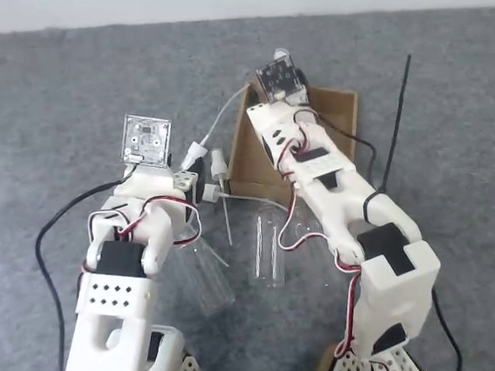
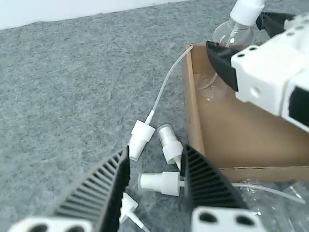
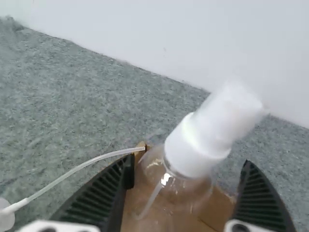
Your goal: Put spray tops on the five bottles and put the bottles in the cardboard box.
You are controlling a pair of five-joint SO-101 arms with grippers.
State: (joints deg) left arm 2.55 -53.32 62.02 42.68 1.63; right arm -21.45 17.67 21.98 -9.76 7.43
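My right gripper [image 3: 188, 164] hangs over the far corner of the cardboard box [image 1: 337, 106]. A clear bottle [image 3: 169, 193] with a white spray top [image 3: 212, 130] stands tilted between its fingers. One finger touches the bottle and a gap shows beside the other, so the gripper is open. My left gripper [image 2: 154, 152] is partly open just above three loose spray tops [image 2: 161, 182] on the carpet beside the box [image 2: 231, 140]. Clear bottles without tops [image 1: 207, 276] lie on the carpet between the two arms.
Grey carpet covers the table. Thin dip tubes [image 1: 226, 212] trail from the spray tops toward the box's near wall. Black cables [image 1: 396, 134] run beside the right arm and another [image 1: 49, 240] loops left of the left arm.
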